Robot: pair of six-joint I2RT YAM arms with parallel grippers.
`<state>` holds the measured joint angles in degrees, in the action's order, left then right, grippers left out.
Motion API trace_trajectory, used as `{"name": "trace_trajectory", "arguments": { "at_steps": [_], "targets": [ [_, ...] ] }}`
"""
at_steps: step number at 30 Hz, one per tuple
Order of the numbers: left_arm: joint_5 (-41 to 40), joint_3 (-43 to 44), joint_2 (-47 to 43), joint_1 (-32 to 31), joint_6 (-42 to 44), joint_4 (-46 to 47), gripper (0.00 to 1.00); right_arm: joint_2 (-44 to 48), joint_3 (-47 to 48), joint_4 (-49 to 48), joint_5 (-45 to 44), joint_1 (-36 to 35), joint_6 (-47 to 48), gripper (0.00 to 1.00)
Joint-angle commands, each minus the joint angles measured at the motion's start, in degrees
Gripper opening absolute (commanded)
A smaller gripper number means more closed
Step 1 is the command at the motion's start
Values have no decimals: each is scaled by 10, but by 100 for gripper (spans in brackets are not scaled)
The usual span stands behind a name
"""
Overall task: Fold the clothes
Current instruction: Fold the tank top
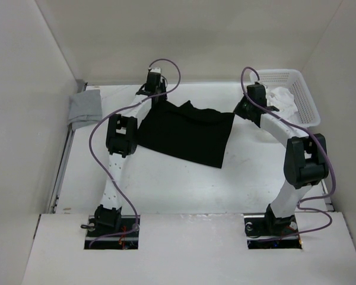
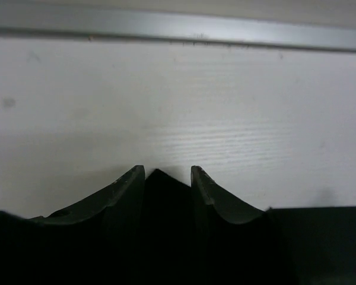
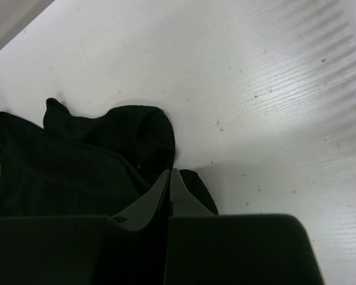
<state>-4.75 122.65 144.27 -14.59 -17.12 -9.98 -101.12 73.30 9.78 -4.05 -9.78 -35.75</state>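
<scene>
**A:** Top external, entry one. The clothes (image 1: 187, 135), one plain black garment, lie spread on the white desk (image 1: 184, 184) between the two arms. The far edge is rumpled and the near edge slants toward the right.

**B:** Noted. What else is on the desk?

**A:** A grey cloth (image 1: 85, 107) lies at the far left edge, apart from the garment. A white basket (image 1: 299, 89) stands at the far right with a white cloth (image 1: 283, 98) inside it.

**B:** Left wrist view?

**A:** The left gripper (image 2: 166, 172) has its fingers (image 2: 124, 193) standing apart. A peak of black fabric sits in the gap between them. Whether the pads touch it, I cannot tell. Beyond the tips there is bare desk, then a metal rail (image 2: 178, 29) across the top of the view.

**B:** Where is it on the garment?

**A:** Seen from above, at the far left corner.

**B:** Right wrist view?

**A:** The right gripper (image 3: 169, 175) has its fingers together, tips meeting, pinched on a fold of the clothes. Fabric bunches to the left of the tips, and a small lobe shows to their right.

**B:** And its place from above?

**A:** At the garment's far right corner, near the basket. The fabric there is drawn up toward the gripper.
</scene>
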Motion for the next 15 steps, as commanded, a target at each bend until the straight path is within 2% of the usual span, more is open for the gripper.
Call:
{"name": "trace_trajectory", "arguments": {
  "at_steps": [1,7,15],
  "targets": [
    [-46,19,-16,-21,48,-13,38,4,-5,-32,4,-2,7,1],
    [-58,24,6,-22,55,-29,38,15,-36,-55,19,-2,2,1],
    [-75,-51,-43,-16,36,74,39,11,-42,-67,35,-2,3,1]
  ]
}}
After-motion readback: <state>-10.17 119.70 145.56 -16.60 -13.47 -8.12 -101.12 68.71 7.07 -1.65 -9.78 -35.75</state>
